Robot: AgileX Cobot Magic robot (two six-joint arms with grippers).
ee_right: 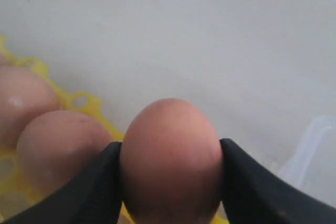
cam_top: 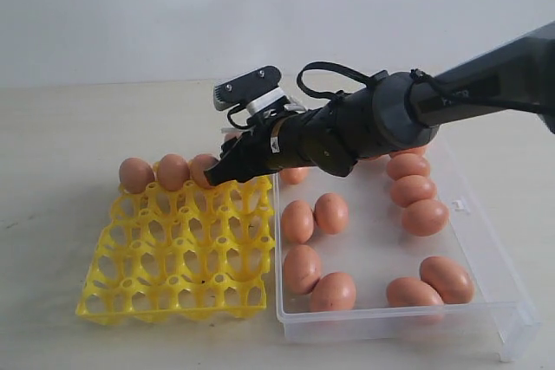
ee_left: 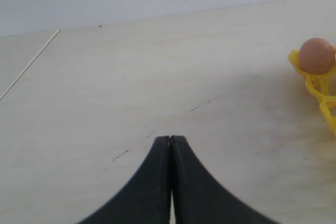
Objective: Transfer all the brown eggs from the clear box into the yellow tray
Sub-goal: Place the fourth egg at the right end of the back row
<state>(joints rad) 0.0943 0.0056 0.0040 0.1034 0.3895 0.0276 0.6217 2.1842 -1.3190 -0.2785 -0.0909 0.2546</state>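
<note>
- right gripper (cam_top: 218,172) reaches in from the upper right of the exterior frame to the back edge of the yellow tray (cam_top: 173,292)
- right wrist view: jaws spread wide and clamped on one brown egg (ee_right: 170,161), with a black finger (ee_right: 97,187) pressed against each side of it
- that egg sits at the tray's back row, just beside the last of the seated eggs (cam_top: 173,172); can't tell if it touches a cup
- seated eggs: three in a row along the tray's far edge, centre-left of the exterior frame
- yellow tray is lower left in the exterior frame, and the clear box (cam_top: 486,318) is lower right, right up against the tray's right side
- loose eggs (cam_top: 330,212) in the box: four near its left wall, three in a column by the right wall, two at the front right, at least one more partly hidden under the arm (cam_top: 373,119)
- left gripper (ee_left: 170,145): fingers pressed together, holding nothing, over bare table (ee_left: 131,77)
- left wrist view also shows a corner of the tray with one egg in its cup
</note>
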